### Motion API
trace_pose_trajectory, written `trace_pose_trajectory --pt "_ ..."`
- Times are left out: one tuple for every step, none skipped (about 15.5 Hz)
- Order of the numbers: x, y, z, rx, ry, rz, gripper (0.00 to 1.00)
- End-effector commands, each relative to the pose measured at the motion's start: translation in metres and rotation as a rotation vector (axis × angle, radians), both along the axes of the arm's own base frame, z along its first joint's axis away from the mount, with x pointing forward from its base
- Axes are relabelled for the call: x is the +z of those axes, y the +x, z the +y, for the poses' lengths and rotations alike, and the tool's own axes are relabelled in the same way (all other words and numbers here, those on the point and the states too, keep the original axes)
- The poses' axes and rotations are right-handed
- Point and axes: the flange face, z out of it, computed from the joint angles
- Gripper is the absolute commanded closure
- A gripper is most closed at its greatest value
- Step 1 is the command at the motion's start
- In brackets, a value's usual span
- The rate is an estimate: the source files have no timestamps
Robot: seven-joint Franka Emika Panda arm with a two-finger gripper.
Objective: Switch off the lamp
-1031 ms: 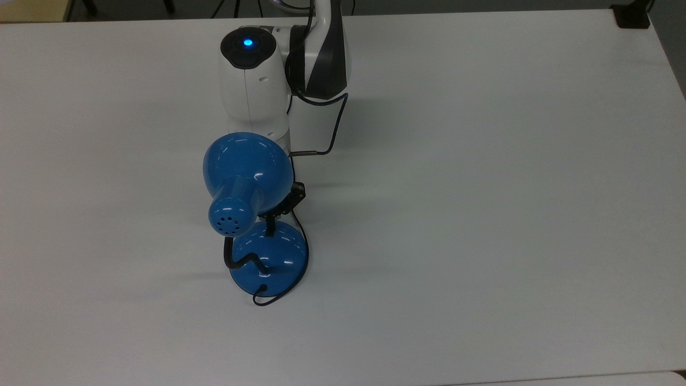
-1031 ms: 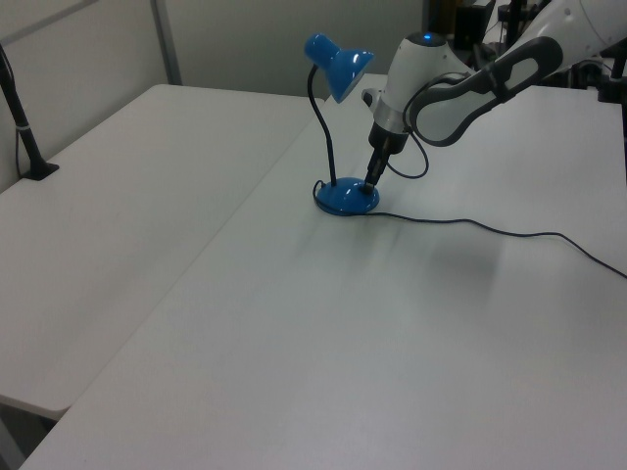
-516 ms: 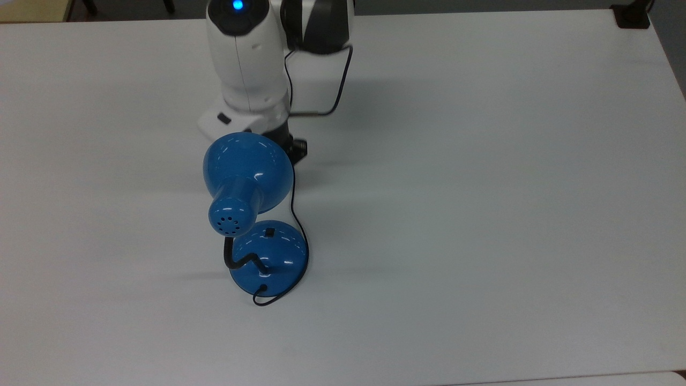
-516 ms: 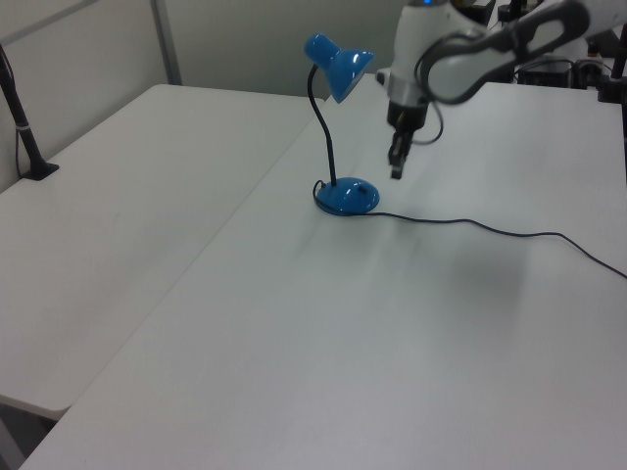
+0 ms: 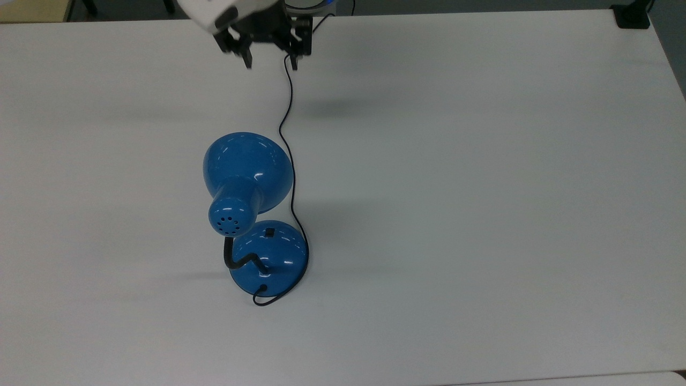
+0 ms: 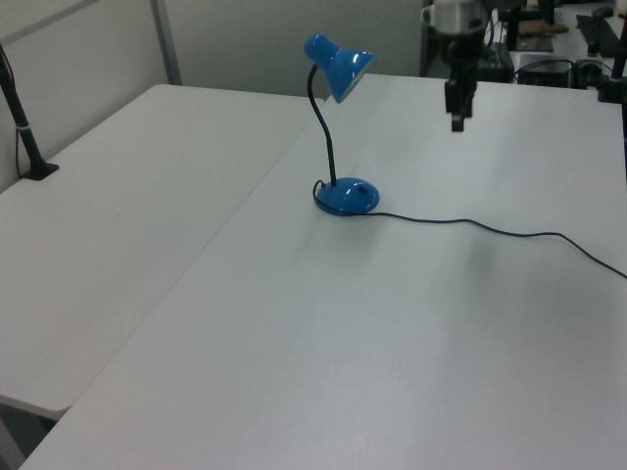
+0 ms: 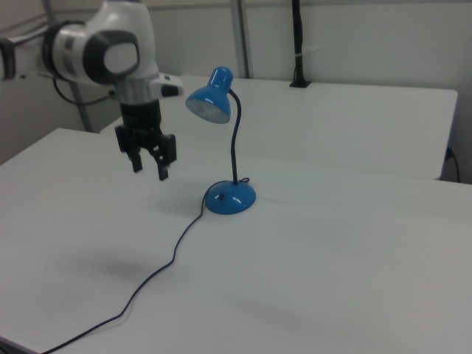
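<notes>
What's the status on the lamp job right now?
Gripper open, raised, clear of lamp. Lamp upright on table, shade looks unlit. Cord trails across table; nothing blocking.

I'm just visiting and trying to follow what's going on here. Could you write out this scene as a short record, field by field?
Setting: white table
Main object: blue lamp, standing upright
Lamp base: round, blue, with a small black switch on top
Cord: thin black cord trailing from the base across the table
Robot claw: claw in the air, apart from the lamp, fingers spread, holding nothing
Bulb: no glow seen in the shade in the right view
</notes>
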Motion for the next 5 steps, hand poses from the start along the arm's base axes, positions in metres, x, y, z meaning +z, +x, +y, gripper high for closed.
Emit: trace_pose_trajectory --pt "0.041 -0.005 -0.007 -0.142 -0.043 -0.013 0.0" --pt "0.044 -0.005 -0.01 -0.146 -0.043 -0.011 0.0" --pt "0.046 -0.006 -0.013 -0.153 -0.043 -0.016 0.0" --pt "0.048 -0.006 -0.014 -0.154 -0.043 -0.02 0.0" --pt "0.051 -0.008 -0.015 -0.156 -0.042 -0.028 0.0"
